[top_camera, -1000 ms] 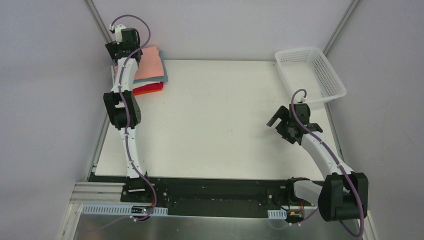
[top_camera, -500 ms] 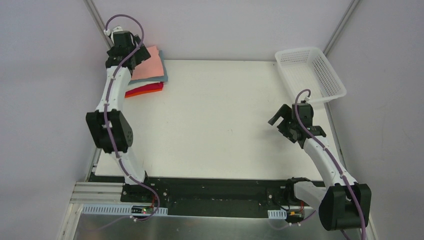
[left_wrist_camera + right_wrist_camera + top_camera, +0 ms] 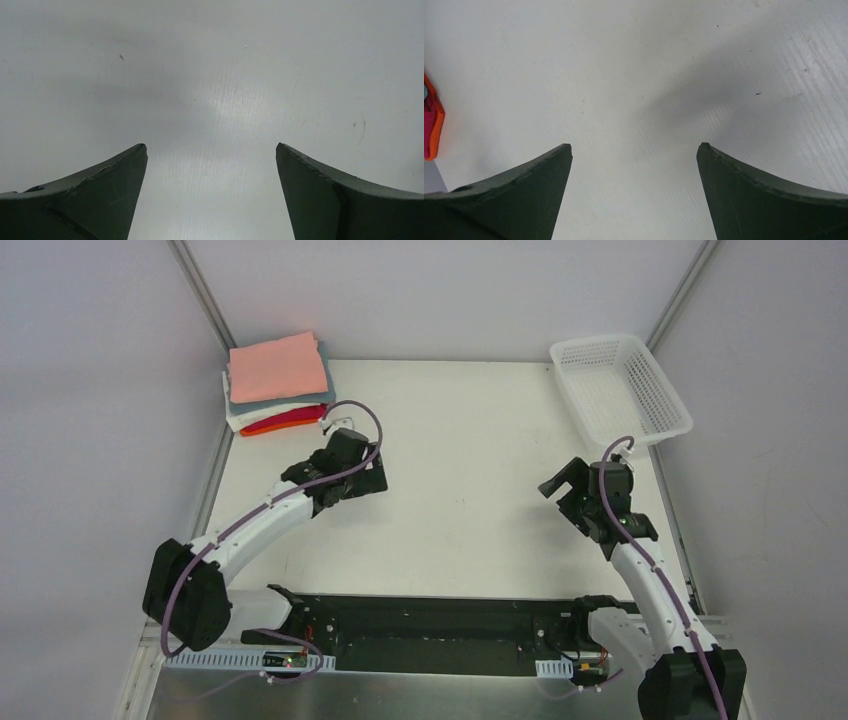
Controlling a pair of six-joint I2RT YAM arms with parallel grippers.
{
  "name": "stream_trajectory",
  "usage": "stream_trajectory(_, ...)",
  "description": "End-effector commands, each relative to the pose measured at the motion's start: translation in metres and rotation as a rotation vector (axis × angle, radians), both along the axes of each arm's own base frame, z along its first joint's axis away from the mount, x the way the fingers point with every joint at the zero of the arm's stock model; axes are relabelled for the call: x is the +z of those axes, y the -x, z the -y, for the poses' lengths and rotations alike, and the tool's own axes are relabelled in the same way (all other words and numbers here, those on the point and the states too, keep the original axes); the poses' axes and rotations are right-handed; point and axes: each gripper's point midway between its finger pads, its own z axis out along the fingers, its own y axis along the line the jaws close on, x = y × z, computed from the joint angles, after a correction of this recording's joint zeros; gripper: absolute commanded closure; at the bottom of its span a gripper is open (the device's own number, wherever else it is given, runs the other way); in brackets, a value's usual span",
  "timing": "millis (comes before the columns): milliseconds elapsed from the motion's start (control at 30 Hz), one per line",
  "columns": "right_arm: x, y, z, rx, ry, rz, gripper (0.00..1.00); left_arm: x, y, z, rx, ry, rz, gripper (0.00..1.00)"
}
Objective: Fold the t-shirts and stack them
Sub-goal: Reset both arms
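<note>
White bench, grey walls; t-shirts stacked at far left corner, basket far right; left gripper, right gripper both spread wide.

White table, plain grey walls

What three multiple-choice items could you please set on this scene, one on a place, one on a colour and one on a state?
1. Where is the stack of t-shirts?
A. at the far left corner of the table
B. on the floor
C. at the near right corner

2. What colour is the top t-shirt?
A. white
B. salmon-pink
C. green

3. How is the left gripper?
A. shut on cloth
B. shut, empty
C. open, empty

Answers:
1 A, the top view shows the pile at that corner.
2 B, pink cloth lies uppermost.
3 C, its wrist view shows the jaws wide apart over bare surface.
</note>
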Motion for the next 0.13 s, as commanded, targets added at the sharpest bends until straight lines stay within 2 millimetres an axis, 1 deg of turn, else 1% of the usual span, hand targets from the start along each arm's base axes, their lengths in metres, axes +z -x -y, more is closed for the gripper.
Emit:
stream_trajectory(0, 0.0104, -0.0052, 0.0072, -0.052, 0.001, 0.070, 0.01, 0.0379, -0.0004, -0.0135, 0.097, 0.067, 0.158, 0.01)
stream_trajectory(100, 0.0156, -0.0044, 0.0118, -0.076, 0.010, 0.099, 0.00, 0.0418, 0.0054, -0.0223, 0.119, 0.066, 0.187, 0.01)
